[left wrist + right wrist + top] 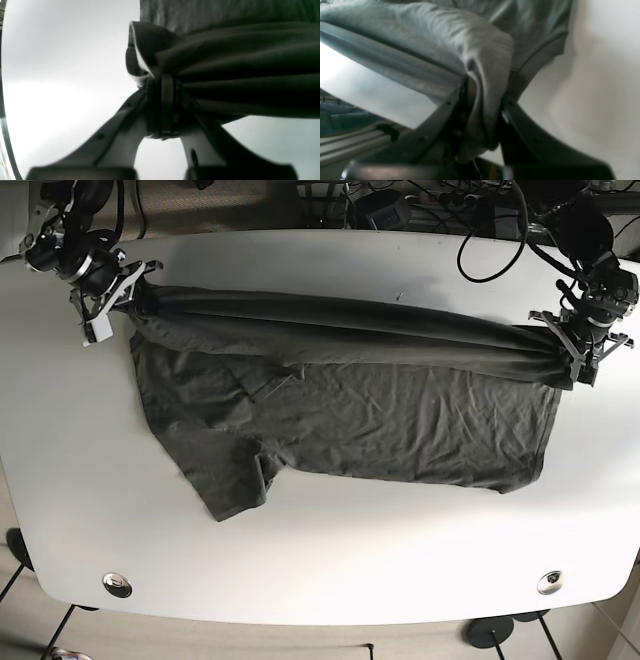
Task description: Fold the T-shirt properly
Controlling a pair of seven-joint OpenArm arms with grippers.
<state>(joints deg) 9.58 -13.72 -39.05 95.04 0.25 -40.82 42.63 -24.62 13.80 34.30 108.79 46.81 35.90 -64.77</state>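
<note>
A dark grey T-shirt [350, 420] lies across the white table [330, 560]. Its far edge is lifted and stretched taut between both grippers. My left gripper [562, 352], at the right of the base view, is shut on a bunched fold of the shirt [225, 67]. My right gripper [128, 292], at the left of the base view, is shut on the other end of the shirt [480, 82]. One sleeve [230, 485] lies flat near the front left.
Cables and dark equipment [420, 205] sit behind the table's far edge. Two round metal fittings [117, 584] [549, 582] are set in the table near its front edge. Bare table surface surrounds the shirt.
</note>
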